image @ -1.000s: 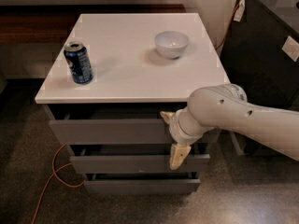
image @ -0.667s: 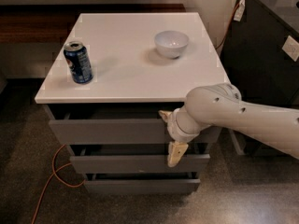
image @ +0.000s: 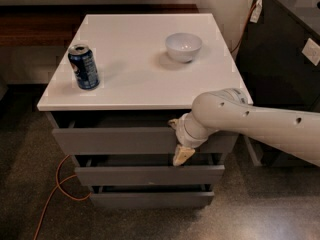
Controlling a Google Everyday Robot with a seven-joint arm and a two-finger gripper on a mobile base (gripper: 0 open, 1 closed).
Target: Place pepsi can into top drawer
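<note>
The pepsi can (image: 84,67) stands upright on the left side of the white cabinet top (image: 135,79). The top drawer (image: 110,140) is pulled out a little, and a dark gap shows between its grey front and the cabinet top. My gripper (image: 177,139) is at the right part of the drawer front. One cream finger (image: 182,155) hangs down over the front and the other tip sits at the drawer's upper edge. The gripper is far from the can, down and to its right. My white arm comes in from the right.
A white bowl (image: 183,46) sits on the cabinet top at the back right. Two narrower grey drawers (image: 150,175) are below. A dark cabinet (image: 285,49) stands close on the right. An orange cable (image: 55,189) lies on the floor at the left.
The gripper and forearm have shifted slightly left along the drawer front. The can and bowl have not moved.
</note>
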